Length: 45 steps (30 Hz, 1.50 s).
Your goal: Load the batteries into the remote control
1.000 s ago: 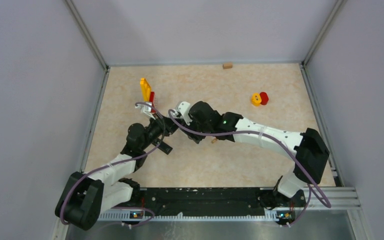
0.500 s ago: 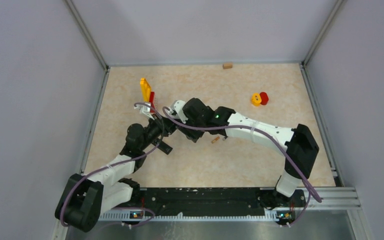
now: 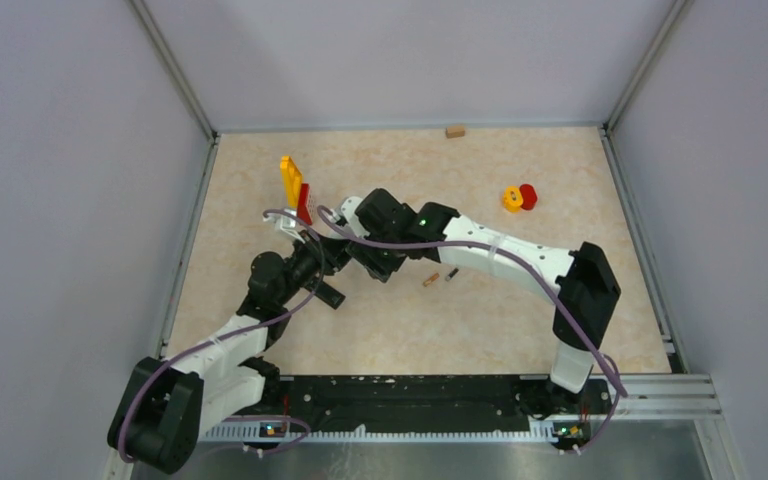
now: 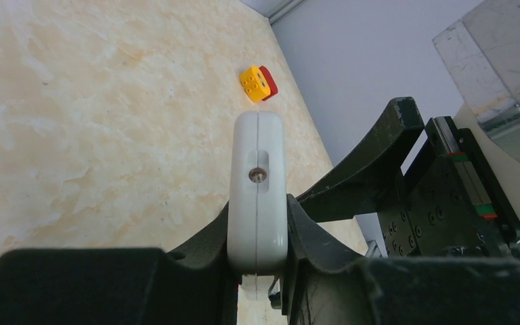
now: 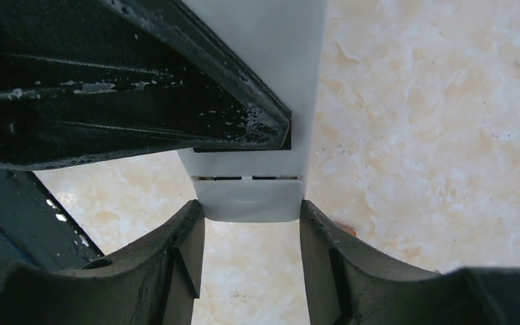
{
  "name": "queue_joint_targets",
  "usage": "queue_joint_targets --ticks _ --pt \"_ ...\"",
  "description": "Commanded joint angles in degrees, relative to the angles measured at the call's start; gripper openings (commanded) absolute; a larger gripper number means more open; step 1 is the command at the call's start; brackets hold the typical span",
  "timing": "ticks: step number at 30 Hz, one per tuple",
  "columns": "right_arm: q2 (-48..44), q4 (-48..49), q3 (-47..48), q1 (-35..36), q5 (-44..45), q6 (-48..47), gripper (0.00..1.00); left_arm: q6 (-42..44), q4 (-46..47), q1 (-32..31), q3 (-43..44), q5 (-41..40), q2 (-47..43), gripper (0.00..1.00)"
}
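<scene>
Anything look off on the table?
An orange battery and a dark battery lie loose on the table by the right arm, not in the remote, which the left pincer and right pincer clamp between them. Unrelated toy blocks sit around.

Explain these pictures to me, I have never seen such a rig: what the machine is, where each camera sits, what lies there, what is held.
Two robot arms, the left arm and the right arm, are bolted at the table's near edge. The wide picture looks down from above and behind them; the other two come from a camera on each wrist. The left pincer is clamped on a white remote control. The right pincer grips that remote's end, a finger on each side. An orange battery and a dark battery lie loose on the table. Further off are a yellow block against a red block, and a tan block at the far edge.
</scene>
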Motion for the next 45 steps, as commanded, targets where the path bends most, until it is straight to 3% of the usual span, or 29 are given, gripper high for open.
queue_joint_targets --ticks 1,20,34,45 --pt "3.07 3.93 4.0 -1.38 1.71 1.36 0.45 -5.74 9.66 -1.42 0.75 8.14 -3.09 0.0" --pt "9.29 2.45 11.89 -2.53 2.69 5.78 0.5 -15.9 11.82 -1.42 1.66 14.28 0.72 0.0" --pt "9.5 0.81 9.29 -2.91 2.01 6.01 0.51 -31.72 8.31 0.06 5.78 14.87 2.62 0.0" --pt "8.91 -0.04 8.62 -2.91 1.9 5.07 0.55 -30.6 2.85 1.73 6.72 14.62 2.67 0.0"
